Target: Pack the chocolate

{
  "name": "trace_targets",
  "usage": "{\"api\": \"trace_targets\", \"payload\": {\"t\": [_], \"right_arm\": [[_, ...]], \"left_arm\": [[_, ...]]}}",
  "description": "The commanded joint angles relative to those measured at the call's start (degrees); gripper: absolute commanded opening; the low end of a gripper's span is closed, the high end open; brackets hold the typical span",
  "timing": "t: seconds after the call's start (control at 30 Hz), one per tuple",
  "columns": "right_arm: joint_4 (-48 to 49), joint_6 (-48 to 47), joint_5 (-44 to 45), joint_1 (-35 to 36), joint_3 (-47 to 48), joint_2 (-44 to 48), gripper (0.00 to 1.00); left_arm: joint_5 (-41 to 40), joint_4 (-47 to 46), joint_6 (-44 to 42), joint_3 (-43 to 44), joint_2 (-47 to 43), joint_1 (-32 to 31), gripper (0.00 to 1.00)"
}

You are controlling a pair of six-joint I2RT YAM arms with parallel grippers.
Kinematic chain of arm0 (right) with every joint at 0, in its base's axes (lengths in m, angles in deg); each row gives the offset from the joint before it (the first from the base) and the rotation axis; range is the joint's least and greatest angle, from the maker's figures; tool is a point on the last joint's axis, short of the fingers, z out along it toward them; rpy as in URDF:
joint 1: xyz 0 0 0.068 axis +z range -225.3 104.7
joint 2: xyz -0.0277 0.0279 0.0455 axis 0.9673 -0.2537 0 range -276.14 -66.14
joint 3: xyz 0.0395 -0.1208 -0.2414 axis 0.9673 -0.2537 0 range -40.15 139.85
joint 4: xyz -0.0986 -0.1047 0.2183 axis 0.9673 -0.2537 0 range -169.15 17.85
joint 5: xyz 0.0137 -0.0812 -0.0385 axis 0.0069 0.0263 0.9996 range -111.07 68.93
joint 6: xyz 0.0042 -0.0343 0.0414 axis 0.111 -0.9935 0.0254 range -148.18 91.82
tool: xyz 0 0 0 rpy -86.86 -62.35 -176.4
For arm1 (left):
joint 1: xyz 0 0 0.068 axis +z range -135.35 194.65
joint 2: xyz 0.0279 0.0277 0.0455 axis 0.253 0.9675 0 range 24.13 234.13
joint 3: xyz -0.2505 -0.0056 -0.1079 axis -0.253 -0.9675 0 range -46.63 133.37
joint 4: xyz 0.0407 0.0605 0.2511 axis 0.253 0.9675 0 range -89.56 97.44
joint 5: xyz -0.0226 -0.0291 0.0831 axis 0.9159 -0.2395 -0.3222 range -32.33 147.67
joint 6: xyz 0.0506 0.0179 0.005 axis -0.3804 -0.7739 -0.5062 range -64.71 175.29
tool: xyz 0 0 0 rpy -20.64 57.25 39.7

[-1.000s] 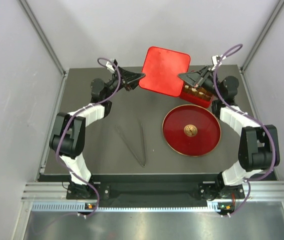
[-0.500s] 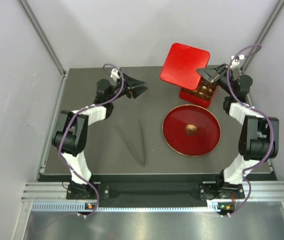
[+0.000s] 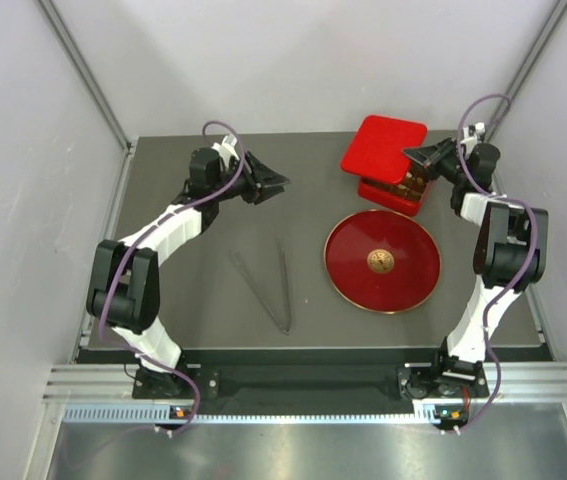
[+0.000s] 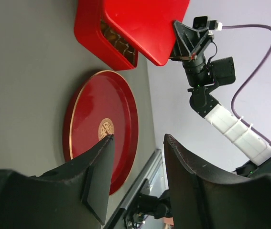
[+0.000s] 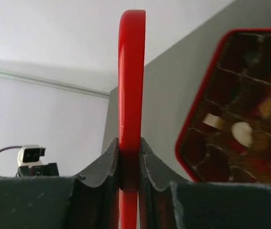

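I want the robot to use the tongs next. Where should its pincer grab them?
Probably from above, at the joined, pointed end of the tongs. They lie flat in a V, so both thin legs sit close together there.

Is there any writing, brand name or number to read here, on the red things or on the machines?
No readable words or numbers in any view.
Round red plate: only a gold emblem, a knot-like ornament with no letters.
Flat red lid and red box: plain, no print visible.
Robot arms: no legible labels.
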Motion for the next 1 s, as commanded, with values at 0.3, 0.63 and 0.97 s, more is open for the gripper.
{"api": "trace_targets", "payload": {"t": [0.3,0.63,0.97], "right_arm": [[0.17,-0.96,-0.13,-3.52,2.69,-5.33,0.00],[0.88,-0.08,-1.36,-5.62,3.03,-6.91,0.00],[-2.45,-1.66,-2.68,-7.30,3.21,-8.76,0.00]], "left_arm": [[-1.98,6.18,-7.42,0.16,-3.92,0.15,0.51],[-2.07,6.45,-7.68,-0.81,-3.83,0.15,0.50],[-2.15,6.54,-7.51,-0.90,-3.91,0.15,0.50]]}}
